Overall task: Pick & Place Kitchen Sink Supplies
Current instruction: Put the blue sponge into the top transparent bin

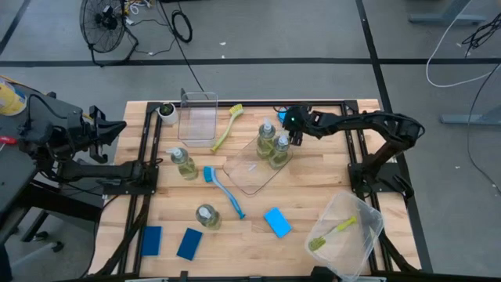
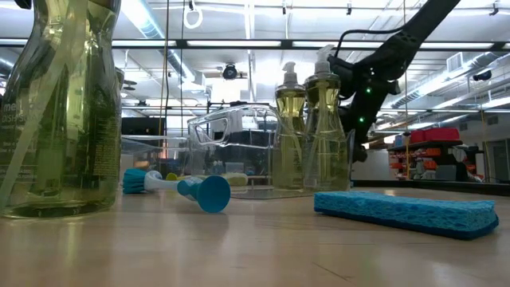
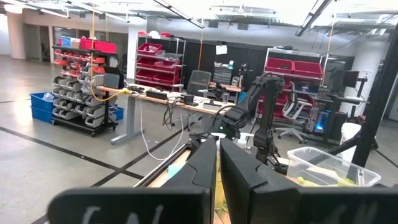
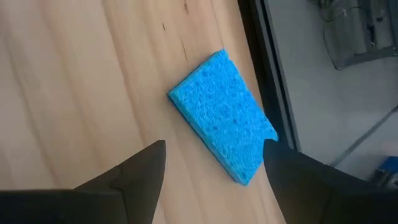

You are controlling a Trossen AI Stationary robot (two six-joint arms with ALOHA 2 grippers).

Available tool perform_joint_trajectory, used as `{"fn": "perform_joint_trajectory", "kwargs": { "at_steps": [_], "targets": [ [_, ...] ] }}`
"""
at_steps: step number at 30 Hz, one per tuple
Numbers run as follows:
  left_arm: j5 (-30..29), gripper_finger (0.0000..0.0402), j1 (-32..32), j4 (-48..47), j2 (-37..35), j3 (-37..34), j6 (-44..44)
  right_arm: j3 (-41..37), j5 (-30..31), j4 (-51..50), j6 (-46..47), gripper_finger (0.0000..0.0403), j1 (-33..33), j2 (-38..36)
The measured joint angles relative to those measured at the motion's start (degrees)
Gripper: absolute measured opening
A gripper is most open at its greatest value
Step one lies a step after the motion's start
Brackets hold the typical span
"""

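Observation:
My right gripper (image 1: 288, 120) hangs open at the table's far edge, slanting down over a flat blue sponge (image 4: 222, 123) that lies on the wood beside the black frame rail. Its fingers stand apart above the sponge's two sides and touch nothing. Only a sliver of this sponge (image 1: 279, 115) shows in the high view. Two bottles (image 1: 272, 143) of yellow-green liquid stand on a clear flat tray (image 1: 249, 176) just nearer. My left gripper (image 3: 217, 163) is shut and raised off the table's left side (image 1: 117, 126).
Two more bottles (image 1: 185, 163) (image 1: 207, 215) stand left of centre, with a blue brush (image 1: 223, 188) to the right of them. A yellow-green brush (image 1: 227, 125) lies beside a clear bin (image 1: 197, 117). Three blue sponges (image 1: 151, 240) (image 1: 189, 244) (image 1: 277, 222) lie near the front. Another bin (image 1: 356, 211) holds a brush (image 1: 333, 233).

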Motion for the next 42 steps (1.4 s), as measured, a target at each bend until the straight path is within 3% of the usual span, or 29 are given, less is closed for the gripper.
{"fn": "perform_joint_trajectory", "kwargs": {
  "at_steps": [7,17,31,42],
  "targets": [
    [-0.16,0.0025,0.02,0.02,0.0,0.02,-0.02,0.0,-7.46,0.44,-4.36,0.027,-2.7,0.0],
    [-0.44,0.0025,0.0,0.0,0.0,0.01,-0.02,0.0,-12.87,2.3,-5.94,0.027,-3.37,1.47],
    [-0.46,0.0025,0.02,0.0,0.0,0.0,-1.62,0.09,-10.88,7.88,-2.71,0.027,-3.46,4.9],
    [-0.44,0.0025,0.0,0.0,-0.02,0.0,-2.95,7.74,-10.74,1.62,0.76,0.027,-5.02,10.61]
  ]
}}
